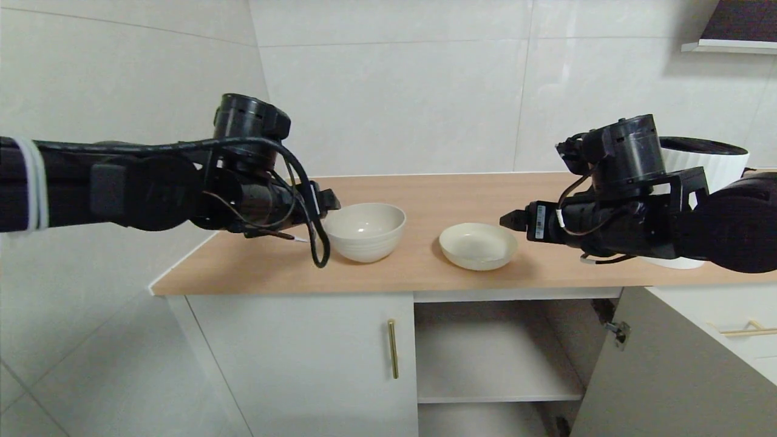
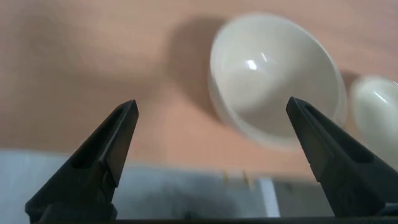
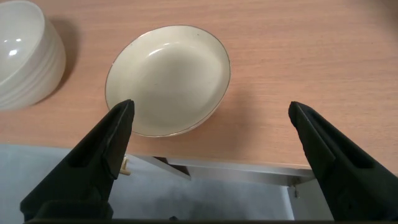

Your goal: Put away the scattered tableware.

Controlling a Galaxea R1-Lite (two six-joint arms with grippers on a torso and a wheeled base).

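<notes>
nothing is grasped yet; this looks like the approach before the first pick-up. the deep bowl (image 1: 364, 230) and the shallow dish (image 1: 478, 244) sit apart on the worktop (image 1: 425, 194), near its front edge, the dish above the open cupboard (image 1: 498, 358). the left pincer (image 2: 211, 102) stands wide, just beside the bowl on its left. the right pincer (image 3: 210, 104) is wide too, just right of the dish. both arms reach in level from the sides, pointing toward each other. next, i judge, each pincer must drop over a rim and close, then carry its piece down into the cupboard.
</notes>
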